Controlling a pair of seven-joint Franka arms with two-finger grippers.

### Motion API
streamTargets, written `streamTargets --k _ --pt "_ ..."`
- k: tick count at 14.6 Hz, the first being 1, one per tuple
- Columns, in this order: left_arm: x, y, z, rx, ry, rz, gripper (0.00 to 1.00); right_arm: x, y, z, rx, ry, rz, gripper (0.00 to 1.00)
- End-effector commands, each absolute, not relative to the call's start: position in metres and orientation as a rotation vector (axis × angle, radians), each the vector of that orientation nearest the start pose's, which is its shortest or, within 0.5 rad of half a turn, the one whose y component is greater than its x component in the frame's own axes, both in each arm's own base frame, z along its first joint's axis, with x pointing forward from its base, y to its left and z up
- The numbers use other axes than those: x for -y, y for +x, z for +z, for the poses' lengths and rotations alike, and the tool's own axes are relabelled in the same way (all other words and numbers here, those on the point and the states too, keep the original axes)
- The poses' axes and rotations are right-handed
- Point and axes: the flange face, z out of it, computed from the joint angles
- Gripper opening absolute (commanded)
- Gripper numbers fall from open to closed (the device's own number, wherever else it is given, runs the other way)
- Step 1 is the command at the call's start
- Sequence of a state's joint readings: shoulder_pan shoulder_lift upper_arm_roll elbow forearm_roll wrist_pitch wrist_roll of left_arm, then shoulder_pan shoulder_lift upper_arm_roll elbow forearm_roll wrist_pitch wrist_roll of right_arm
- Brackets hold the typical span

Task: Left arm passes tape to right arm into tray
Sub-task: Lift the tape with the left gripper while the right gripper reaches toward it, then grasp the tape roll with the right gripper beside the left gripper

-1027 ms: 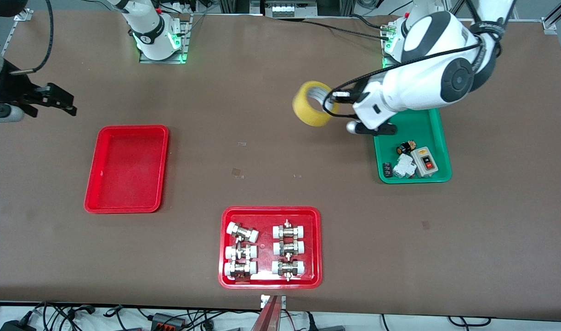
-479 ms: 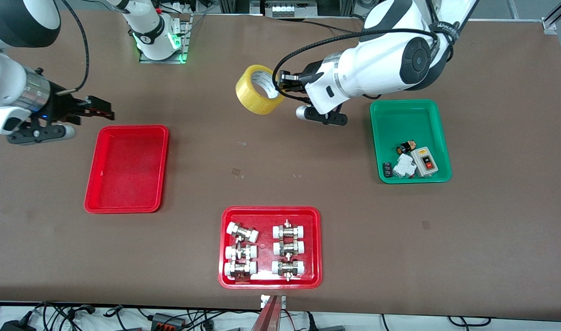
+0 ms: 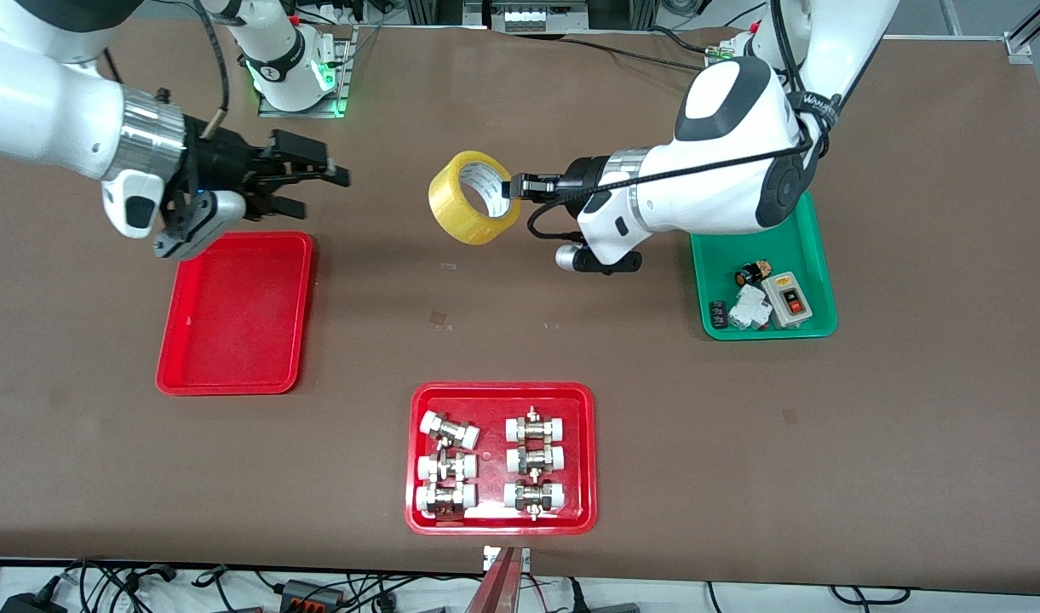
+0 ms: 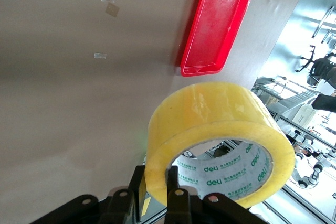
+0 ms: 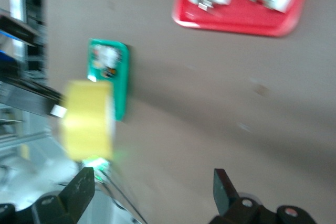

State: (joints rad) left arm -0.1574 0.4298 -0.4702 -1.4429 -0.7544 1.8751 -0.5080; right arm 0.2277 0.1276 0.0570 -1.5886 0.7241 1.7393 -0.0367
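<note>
In the front view the left gripper (image 3: 513, 186) is pinched on the wall of the tape (image 3: 474, 197), one jaw inside the pale core and one on the yellow outside, carrying the roll up in the air over bare bench about midway between the two arms' ends. The right gripper (image 3: 311, 177) hangs over the bench just above the upper rim of the tray (image 3: 175, 340), its jaws spread wide and pointed at the roll, with a clear gap between them and it. The tray with metal fittings (image 3: 417, 519) lies nearest the camera, and the green tray (image 3: 818, 255) sits under the left arm. In the left wrist view the tape (image 4: 220, 129) fills the foreground with its wall clamped in the left gripper (image 4: 157, 195), and the tray (image 4: 191, 61) shows empty on the bench past it. In the right wrist view the right gripper (image 5: 152, 187) shows its jaws set well apart, and the tape (image 5: 86, 119) floats ahead, off to one jaw's side and not centred. My judgement is that the handover goes best if the right arm lines up so its jaws straddle the free part of the roll's wall away from the left jaws, closes firmly, and only then the left lets go.
</note>
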Motion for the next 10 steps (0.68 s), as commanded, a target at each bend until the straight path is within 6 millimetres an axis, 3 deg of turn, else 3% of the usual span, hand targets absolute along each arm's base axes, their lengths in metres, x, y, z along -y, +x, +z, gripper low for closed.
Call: streamTargets --k 1,5,10 --pt "0.4 0.562 0.514 -0.154 2.244 -0.564 0.0 -0.276 0.578 0.565 0.215 -2.322 0.053 1.0" --pt "0.395 0.565 0.516 -0.164 2.232 -0.566 0.0 -0.312 0.572 0.547 0.244 -2.321 0.062 1.0" --pt "0.387 0.567 0.516 -0.167 2.233 -0.582 0.0 -0.318 0.57 0.549 0.204 -2.295 0.088 1.0"
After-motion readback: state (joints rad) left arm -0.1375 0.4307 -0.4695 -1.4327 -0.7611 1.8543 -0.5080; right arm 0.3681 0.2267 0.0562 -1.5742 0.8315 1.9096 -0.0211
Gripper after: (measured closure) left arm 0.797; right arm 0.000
